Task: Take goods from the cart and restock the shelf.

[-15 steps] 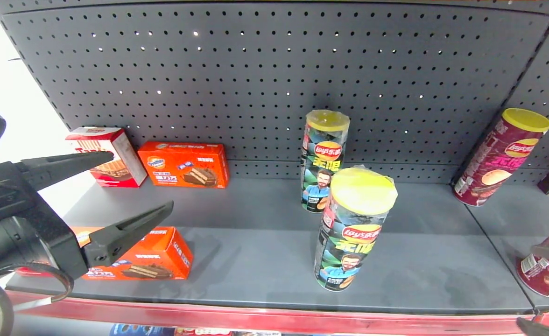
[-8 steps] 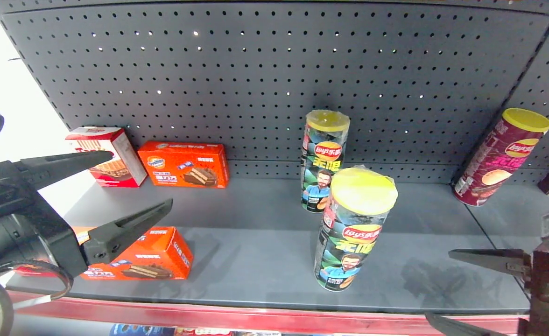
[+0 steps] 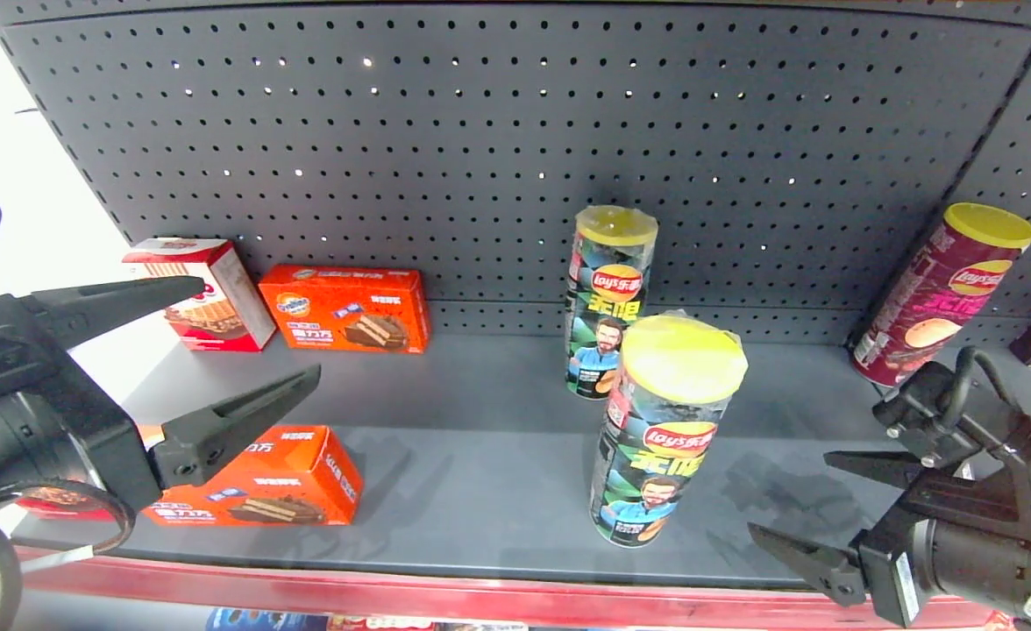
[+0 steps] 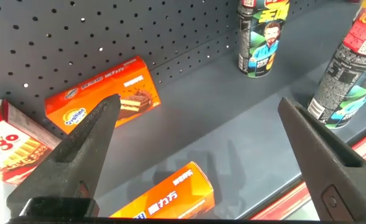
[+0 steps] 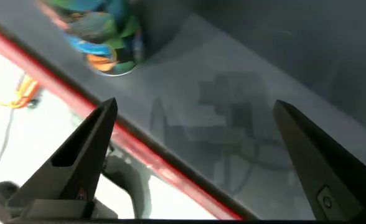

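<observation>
Judging from both tools gaping empty, right tool [image 3: 793, 495] near the front chip can [image 3: 660, 429] at the shelf [image 3: 480, 464] edge, left tool [image 3: 258, 330] over the front orange box [image 3: 279, 478], could clip that tall can on a sideways swing and topple it.

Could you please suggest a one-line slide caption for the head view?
Left hand and right hand, both open, flank a shelf of chip cans and snack boxes.
</observation>
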